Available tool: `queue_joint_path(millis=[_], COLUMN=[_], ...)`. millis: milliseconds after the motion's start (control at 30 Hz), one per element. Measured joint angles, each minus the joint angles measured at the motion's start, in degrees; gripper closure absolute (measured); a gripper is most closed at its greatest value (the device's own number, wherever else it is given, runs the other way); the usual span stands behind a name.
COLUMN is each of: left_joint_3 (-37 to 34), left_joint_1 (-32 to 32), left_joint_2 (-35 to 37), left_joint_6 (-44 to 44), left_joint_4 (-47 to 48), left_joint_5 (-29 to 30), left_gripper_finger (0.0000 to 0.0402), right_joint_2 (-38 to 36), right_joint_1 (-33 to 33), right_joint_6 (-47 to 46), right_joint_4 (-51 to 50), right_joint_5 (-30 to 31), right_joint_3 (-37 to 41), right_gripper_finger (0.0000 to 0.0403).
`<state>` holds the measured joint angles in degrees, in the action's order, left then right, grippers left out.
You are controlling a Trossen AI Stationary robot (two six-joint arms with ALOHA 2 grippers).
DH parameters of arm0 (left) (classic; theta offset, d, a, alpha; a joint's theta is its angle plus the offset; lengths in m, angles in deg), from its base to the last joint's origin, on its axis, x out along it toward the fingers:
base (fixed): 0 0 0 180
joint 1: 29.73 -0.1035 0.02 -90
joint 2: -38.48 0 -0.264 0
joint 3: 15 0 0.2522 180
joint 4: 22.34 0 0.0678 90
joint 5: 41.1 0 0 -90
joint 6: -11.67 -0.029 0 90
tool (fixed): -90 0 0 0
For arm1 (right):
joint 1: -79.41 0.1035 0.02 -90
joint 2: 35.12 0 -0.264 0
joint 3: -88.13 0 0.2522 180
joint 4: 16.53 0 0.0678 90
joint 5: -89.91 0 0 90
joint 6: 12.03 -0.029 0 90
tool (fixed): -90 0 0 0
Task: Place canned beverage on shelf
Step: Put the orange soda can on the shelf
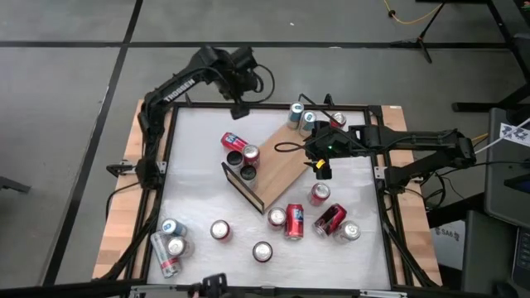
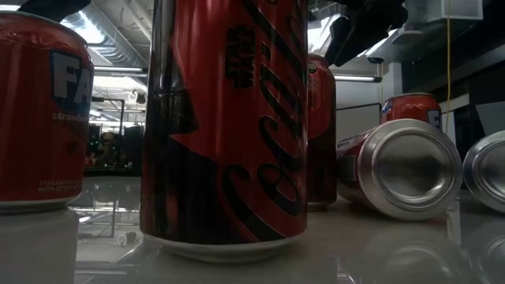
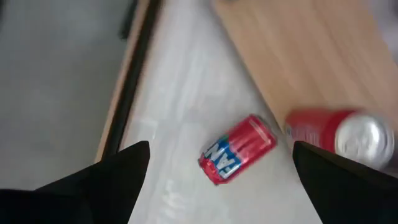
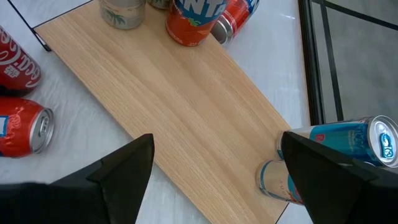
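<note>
Standing on the shelf [image 1: 277,161], two cans [image 1: 248,163] occupy one end.

White bench [image 1: 199,165], black-framed. On it: light-wood shelf [image 1: 277,161] lying angled near centre w/ 2 upright cans [image 1: 248,163] at one end; approx. a dozen beverage cans [image 1: 294,222] scattered round, some upright, some on side.

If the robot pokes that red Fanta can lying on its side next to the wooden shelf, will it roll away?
Probably. The red Fanta can lies on its side on the smooth white tabletop, so a sideways nudge would likely roll it. Its round, shiny wall may slip in a loose grip. If empty, it could dent easily; that can't be told.
</note>
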<state>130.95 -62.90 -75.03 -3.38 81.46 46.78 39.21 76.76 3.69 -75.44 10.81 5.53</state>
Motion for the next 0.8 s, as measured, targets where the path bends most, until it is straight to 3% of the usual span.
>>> queue_joint_path(millis=[133, 400, 600, 800], left_joint_3=[-3.6, -17.5, -28.0, -33.0], left_joint_1=[-3.8, -9.4, -10.9, -11.2], left_joint_2=[0.0, 0.0, -0.1, -0.1], left_joint_6=[-12.1, -18.9, -23.0, -28.0], left_joint_4=[0.0, -1.3, -11.9, -20.7], left_joint_5=[-6.4, -12.6, -12.4, -12.3], left_gripper_finger=[0.0015, 0.0015, 0.0015, 0.0015], right_joint_2=[0.0, 0.0, 0.0, 0.0], right_joint_1=[0.0, 0.0, 0.0, 0.0], right_joint_6=[0.0, 0.0, 0.0, 0.0], right_joint_4=[0.0, 0.0, 0.0, 0.0], right_joint_5=[0.0, 0.0, 0.0, 0.0], right_joint_3=[0.0, 0.0, 0.0, 0.0], right_gripper_finger=[0.0061, 0.0061, 0.0061, 0.0061])
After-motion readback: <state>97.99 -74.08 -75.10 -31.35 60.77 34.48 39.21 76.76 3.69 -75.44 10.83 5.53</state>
